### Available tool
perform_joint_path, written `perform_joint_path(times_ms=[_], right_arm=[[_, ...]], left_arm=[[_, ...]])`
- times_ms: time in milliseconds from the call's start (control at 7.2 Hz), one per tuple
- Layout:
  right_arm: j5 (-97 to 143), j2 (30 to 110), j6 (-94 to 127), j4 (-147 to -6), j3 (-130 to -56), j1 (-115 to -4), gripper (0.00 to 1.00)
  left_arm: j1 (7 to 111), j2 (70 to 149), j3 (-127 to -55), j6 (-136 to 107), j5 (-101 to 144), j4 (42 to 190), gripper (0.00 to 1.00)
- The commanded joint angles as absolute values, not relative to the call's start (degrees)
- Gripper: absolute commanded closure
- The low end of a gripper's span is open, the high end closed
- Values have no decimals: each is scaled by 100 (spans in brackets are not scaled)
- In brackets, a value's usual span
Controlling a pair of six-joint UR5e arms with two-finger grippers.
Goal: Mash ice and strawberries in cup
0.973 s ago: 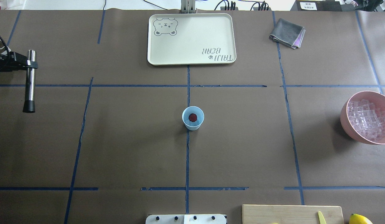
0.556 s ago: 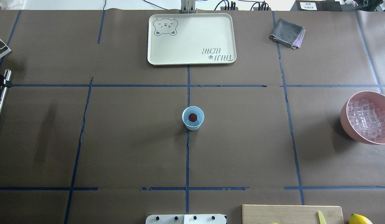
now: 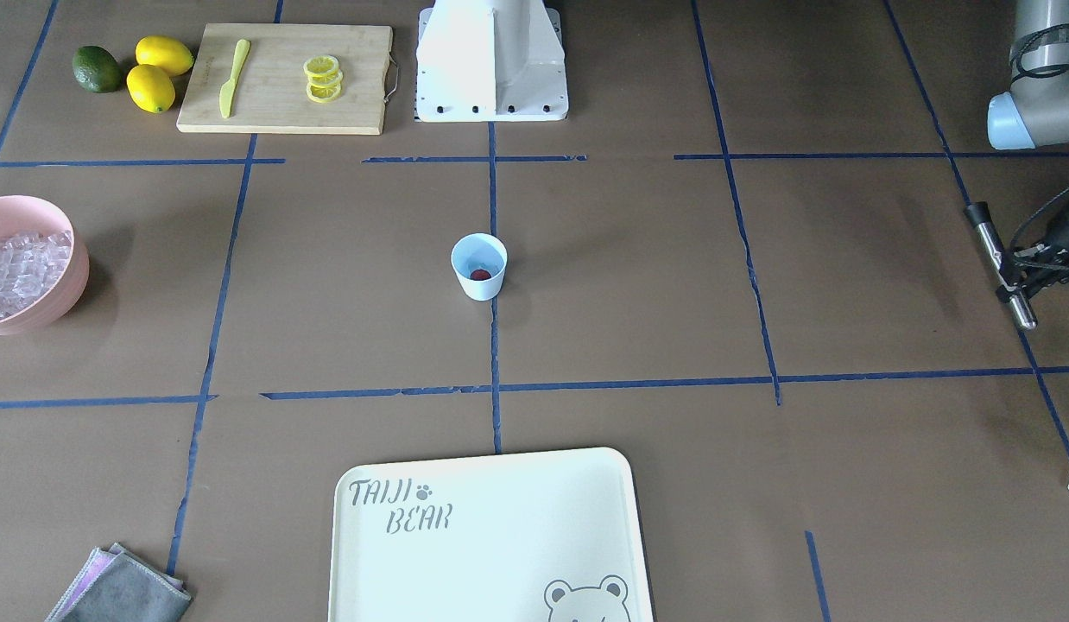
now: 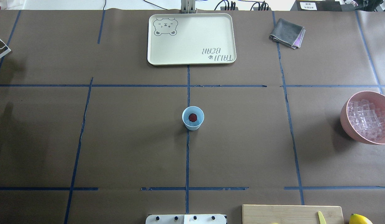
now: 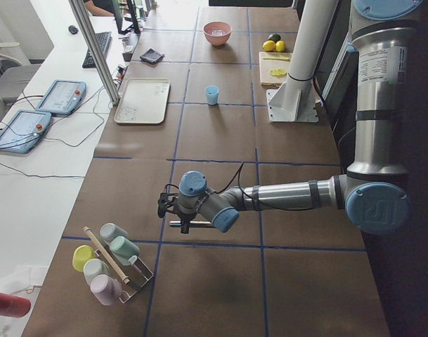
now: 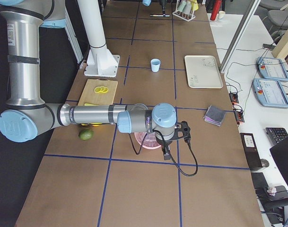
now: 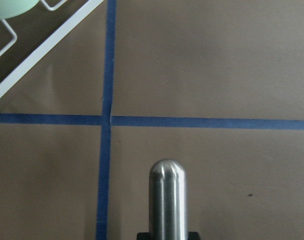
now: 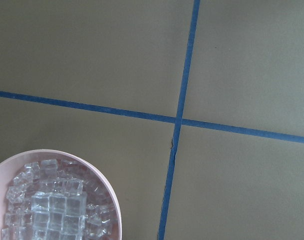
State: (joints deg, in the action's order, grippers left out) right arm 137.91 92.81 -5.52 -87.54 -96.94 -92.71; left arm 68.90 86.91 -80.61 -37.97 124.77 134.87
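- The cup (image 4: 192, 118) stands upright at the middle of the tabletop (image 4: 124, 140), on a blue tape line (image 4: 187, 161), with the strawberry (image 4: 192, 117) lying inside it
- The left pincer (image 3: 1011, 275) is clamped on a steel rod (image 3: 990, 246) with a black tip, held roughly level above the tabletop far out at the left end, near a wire rack (image 7: 42, 54)
- The cup is well apart from this pincer, off to its right
- The ice (image 4: 368, 119) fills a pink bowl (image 4: 346, 124) at the right edge, well apart from the cup
- The right pincer (image 6: 184, 131) hangs over the tabletop just beside the pink bowl; how far open it is cannot be told, and the cup sits well to its left
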Motion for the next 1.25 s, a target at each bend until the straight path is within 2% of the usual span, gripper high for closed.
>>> perform_joint_path(times_ms=[0, 556, 695, 834, 1112], right_arm=[[13781, 9281, -554, -8754, -9686, -9246, 1], [13772, 9281, -554, -8745, -9686, -9246, 1], [13772, 9281, -554, -8754, -9686, -9246, 1], [13772, 9281, -554, -8745, -9694, -9246, 1], [13772, 9281, -554, -8754, -9694, -9237, 1]], left_arm=[[6786, 8710, -8033, -3797, 12437, 13491, 100], [6530, 8675, -8051, -3858, 12445, 13535, 98], [6530, 8666, -8042, -3815, 12445, 13526, 71], [6522, 8657, -8051, -3797, 12445, 13552, 1], [6530, 8613, -8033, -3788, 12445, 13641, 0]])
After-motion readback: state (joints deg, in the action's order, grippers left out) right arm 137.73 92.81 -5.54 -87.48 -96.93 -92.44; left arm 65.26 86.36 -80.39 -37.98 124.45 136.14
